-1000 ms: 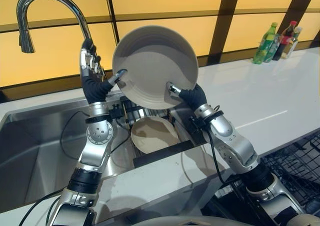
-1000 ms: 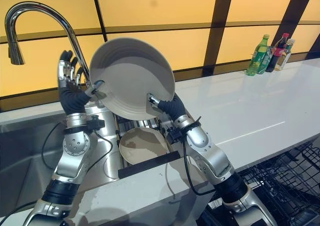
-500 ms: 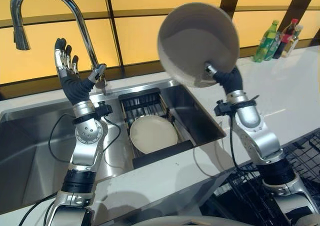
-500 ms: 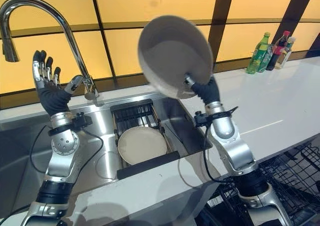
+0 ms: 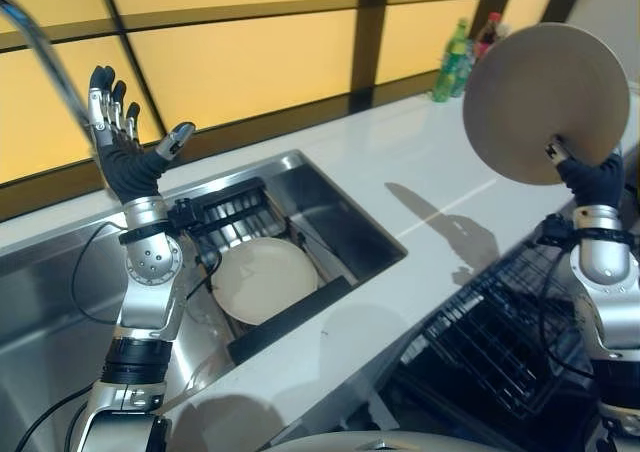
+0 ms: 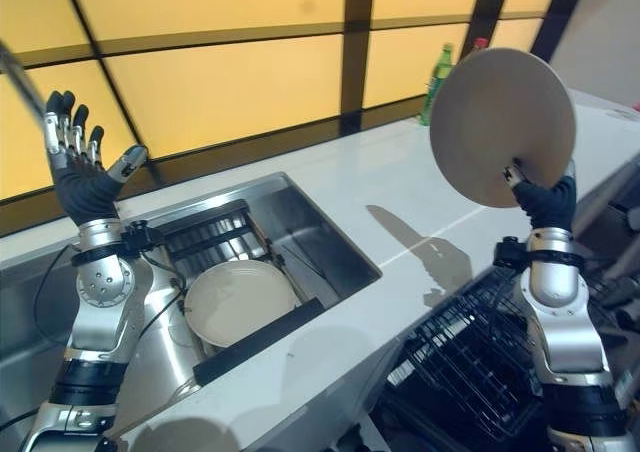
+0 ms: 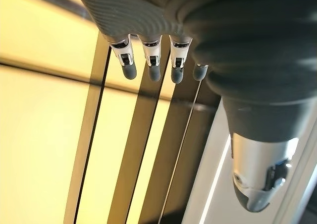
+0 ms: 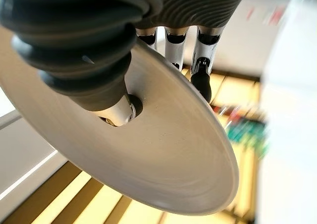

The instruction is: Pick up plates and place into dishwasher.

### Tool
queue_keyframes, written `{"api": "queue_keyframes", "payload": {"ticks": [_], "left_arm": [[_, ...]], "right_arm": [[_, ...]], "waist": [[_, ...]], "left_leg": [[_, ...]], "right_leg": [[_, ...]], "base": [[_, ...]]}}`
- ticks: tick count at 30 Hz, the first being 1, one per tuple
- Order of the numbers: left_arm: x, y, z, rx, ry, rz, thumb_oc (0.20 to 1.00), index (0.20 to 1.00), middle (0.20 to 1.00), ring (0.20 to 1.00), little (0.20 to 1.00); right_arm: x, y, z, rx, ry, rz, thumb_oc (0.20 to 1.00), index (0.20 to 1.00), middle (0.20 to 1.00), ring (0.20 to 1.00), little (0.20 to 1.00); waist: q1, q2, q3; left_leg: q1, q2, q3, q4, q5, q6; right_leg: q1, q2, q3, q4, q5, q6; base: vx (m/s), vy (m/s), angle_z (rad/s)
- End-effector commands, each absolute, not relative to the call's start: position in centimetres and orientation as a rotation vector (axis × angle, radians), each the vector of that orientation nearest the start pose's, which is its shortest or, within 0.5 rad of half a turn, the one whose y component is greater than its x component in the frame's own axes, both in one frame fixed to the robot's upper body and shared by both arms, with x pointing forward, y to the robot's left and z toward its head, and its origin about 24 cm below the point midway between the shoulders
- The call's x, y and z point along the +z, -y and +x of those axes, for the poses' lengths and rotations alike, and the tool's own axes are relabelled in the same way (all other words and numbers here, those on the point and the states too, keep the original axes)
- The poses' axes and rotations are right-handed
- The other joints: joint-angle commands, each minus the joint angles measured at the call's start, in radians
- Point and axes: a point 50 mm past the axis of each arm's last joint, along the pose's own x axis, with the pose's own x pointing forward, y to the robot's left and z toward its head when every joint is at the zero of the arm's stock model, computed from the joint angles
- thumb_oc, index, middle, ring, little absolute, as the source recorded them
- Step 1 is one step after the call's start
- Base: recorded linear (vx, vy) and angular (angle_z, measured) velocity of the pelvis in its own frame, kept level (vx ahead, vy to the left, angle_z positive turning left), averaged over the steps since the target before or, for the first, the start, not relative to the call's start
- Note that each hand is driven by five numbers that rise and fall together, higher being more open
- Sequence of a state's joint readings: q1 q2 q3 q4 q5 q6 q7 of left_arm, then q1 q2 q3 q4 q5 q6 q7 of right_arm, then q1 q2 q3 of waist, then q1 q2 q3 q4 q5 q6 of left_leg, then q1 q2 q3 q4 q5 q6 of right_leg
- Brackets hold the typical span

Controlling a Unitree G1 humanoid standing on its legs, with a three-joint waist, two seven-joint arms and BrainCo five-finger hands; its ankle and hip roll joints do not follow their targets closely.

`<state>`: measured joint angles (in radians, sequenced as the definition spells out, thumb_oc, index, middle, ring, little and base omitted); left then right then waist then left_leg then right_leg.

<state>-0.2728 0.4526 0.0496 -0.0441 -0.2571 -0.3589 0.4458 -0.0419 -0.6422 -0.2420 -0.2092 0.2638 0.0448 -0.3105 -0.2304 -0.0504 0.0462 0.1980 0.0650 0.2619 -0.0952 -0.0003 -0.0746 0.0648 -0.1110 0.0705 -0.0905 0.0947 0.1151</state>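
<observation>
My right hand [image 6: 545, 200]: raised at the far right above the open dishwasher rack [image 5: 500, 337], forearm near upright; thumb pressed on the near face of a plate [image 6: 500, 124], fingers [image 8: 200, 75] behind its rim, pinching it at the lower edge.

Plate, held: pale grey, round, standing on edge in the air, tilted back a little, its broad face turned toward me and the sink side, well clear of the worktop [image 5: 400, 182].

My left hand [image 5: 125, 147]: lifted high over the back of the sink [image 5: 330, 207], forearm upright, fingers [image 7: 151, 65] straight and spread, thumb apart, holding nothing.

Sink: steel basin set in the white worktop; inside it a dark slatted rack [image 5: 235, 217], and in that a second plate [image 5: 262, 280], pale, lying flat, face up.

Dishwasher rack: dark wire basket, below the worktop edge at lower right, beneath the held plate.

Worktop, far end: bottles [image 5: 455, 57], green and dark, standing against the amber wall panels [image 5: 250, 62].
</observation>
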Motion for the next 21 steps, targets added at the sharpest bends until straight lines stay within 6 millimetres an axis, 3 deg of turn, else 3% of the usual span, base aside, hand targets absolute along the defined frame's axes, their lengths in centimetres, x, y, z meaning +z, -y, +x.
{"api": "queue_keyframes", "payload": {"ticks": [1, 5, 7, 9, 12, 21], "left_arm": [[19.5, -24.9, 27.5, 0.38, 0.775, 0.122, 1.0, 1.0, 1.0, 1.0, 1.0], [19.8, -25.4, 27.5, 0.41, 0.78, 0.177, 1.0, 1.0, 1.0, 1.0, 1.0], [20.1, -26.4, 27.1, 0.444, 0.781, 0.222, 1.0, 1.0, 1.0, 1.0, 1.0], [20.3, -27.2, 26.6, 0.475, 0.785, 0.256, 1.0, 1.0, 1.0, 1.0, 1.0], [20.8, -28.0, 26.4, 0.506, 0.798, 0.275, 1.0, 1.0, 1.0, 1.0, 1.0], [19.4, -29.5, 24.8, 0.522, 0.765, 0.287, 1.0, 1.0, 1.0, 1.0, 1.0]], "right_arm": [[19.4, 32.0, 23.1, -0.517, 0.455, -0.423, 0.2, 0.2, 0.2, 0.2, 0.2], [17.5, 33.7, 21.7, -0.566, 0.377, -0.406, 0.2, 0.2, 0.2, 0.2, 0.2], [16.6, 34.1, 21.5, -0.572, 0.339, -0.384, 0.2, 0.2, 0.2, 0.2, 0.2], [16.1, 34.0, 21.7, -0.576, 0.315, -0.367, 0.2, 0.2, 0.2, 0.2, 0.2], [14.9, 34.3, 21.6, -0.607, 0.279, -0.352, 0.2, 0.2, 0.2, 0.2, 0.2], [11.3, 35.0, 20.7, -0.573, 0.055, -0.395, 0.2, 0.2, 0.2, 0.2, 0.2]], "waist": [[-0.03, -0.013, -0.026], [-0.062, -0.025, 0.002], [-0.049, -0.03, 0.02], [-0.031, -0.034, 0.031], [-0.014, -0.024, 0.034], [0.011, -0.006, 0.022]], "left_leg": [[-0.009, -0.009, -0.004, 0.008, -0.063, 0.049], [-0.01, -0.003, 0.036, 0.008, -0.062, 0.049], [-0.001, 0.008, 0.088, 0.01, -0.061, 0.047], [-0.01, 0.017, 0.117, 0.009, -0.042, 0.043], [-0.042, 0.032, 0.118, 0.016, -0.018, 0.046], [-0.026, 0.047, 0.063, 0.012, -0.014, 0.023]], "right_leg": [[-0.057, -0.083, 0.01, 0.086, 0.021, 0.097], [-0.114, -0.093, 0.003, 0.116, 0.055, 0.12], [-0.118, -0.112, -0.079, 0.124, 0.055, 0.134], [-0.121, -0.122, -0.116, 0.135, 0.074, 0.133], [-0.1, -0.107, -0.098, 0.131, 0.027, 0.118], [-0.038, -0.079, -0.116, 0.078, 0.0, 0.081]], "base": [[0.01, 0.009, -0.27], [-0.03, -0.027, -0.31], [-0.06, -0.137, -0.46], [-0.14, -0.195, -0.79], [-0.14, -0.184, -0.71], [0.05, -0.148, -0.22]]}}
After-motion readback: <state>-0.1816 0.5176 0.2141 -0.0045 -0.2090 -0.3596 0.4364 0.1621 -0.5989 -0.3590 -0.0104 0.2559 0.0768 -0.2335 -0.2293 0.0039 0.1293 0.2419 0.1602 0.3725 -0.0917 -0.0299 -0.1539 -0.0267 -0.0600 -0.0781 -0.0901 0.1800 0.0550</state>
